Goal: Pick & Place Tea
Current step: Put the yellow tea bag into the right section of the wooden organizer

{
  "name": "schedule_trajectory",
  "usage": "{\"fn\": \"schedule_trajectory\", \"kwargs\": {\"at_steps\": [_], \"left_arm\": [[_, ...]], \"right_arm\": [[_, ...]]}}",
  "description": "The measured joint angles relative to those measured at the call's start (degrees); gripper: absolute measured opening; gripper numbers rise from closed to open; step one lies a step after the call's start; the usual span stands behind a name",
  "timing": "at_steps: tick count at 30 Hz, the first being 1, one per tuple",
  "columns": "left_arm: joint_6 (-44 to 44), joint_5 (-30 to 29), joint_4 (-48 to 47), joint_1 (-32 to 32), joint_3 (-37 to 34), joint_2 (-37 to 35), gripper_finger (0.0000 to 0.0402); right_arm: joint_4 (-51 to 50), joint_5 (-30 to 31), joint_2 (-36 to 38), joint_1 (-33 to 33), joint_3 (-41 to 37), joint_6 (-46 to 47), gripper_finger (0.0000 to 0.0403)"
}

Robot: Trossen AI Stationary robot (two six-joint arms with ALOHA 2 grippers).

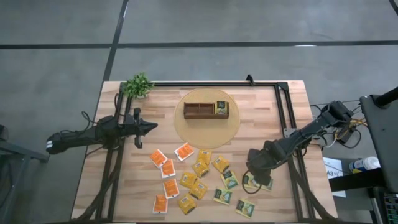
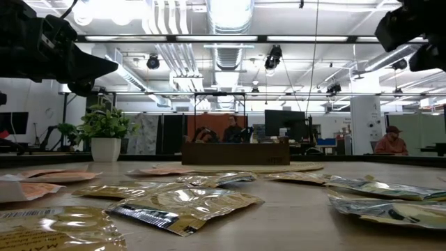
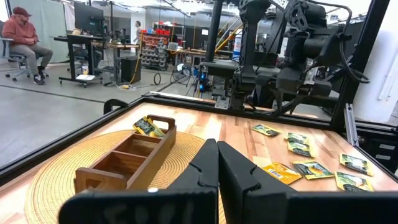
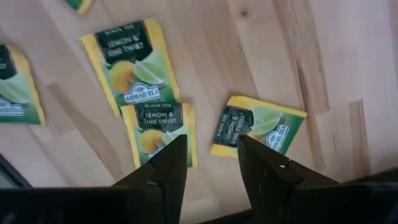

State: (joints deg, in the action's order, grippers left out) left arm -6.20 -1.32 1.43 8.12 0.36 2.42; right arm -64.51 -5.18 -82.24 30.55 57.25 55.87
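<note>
Dark right gripper hangs part-open, nothing held, over wood table btwn two lemon sachets. Risk: tips straddle bare wood, so closing may miss both or pinch two touching packets. Rest of tea is scattered front-centre; one in box on round mat. Left gripper shut, empty, parked near plant.

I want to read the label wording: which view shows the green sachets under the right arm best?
The right wrist view: the lemon-and-lime sachets fill it, print legible. The high view shows them as tiny squares; the left wrist view shows them far off; the low view sees only edge-on foil.
</note>
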Motion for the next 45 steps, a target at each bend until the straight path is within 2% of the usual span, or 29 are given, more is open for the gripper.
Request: {"fn": "schedule_trajectory", "kwargs": {"at_steps": [14,21,24,30,40,45], "left_arm": [[0.0,0.0,0.0,0.0,0.0,0.0,0.0],[0.0,0.0,0.0,-0.02,0.0,0.0,0.0],[0.0,0.0,0.0,0.0,0.0,0.0,0.0],[-0.01,0.0,0.0,-0.02,0.0,-0.02,0.0],[-0.01,0.0,0.0,-0.02,0.0,-0.02,0.0],[0.0,0.0,0.0,0.0,0.0,-0.02,0.0]], "right_arm": [[3.8,-1.22,0.04,0.32,-6.32,5.58,0.0139],[10.67,-1.3,0.04,0.32,-7.94,2.99,0.0139],[11.34,-1.04,0.12,0.17,-7.86,-4.81,0.0139],[11.33,0.78,1.24,-1.61,-5.35,-26.84,0.0139],[17.95,0.84,1.44,-5.37,0.01,-70.29,0.0139],[18.22,0.83,1.44,-9.26,1.28,-91.72,0.0139]]}}
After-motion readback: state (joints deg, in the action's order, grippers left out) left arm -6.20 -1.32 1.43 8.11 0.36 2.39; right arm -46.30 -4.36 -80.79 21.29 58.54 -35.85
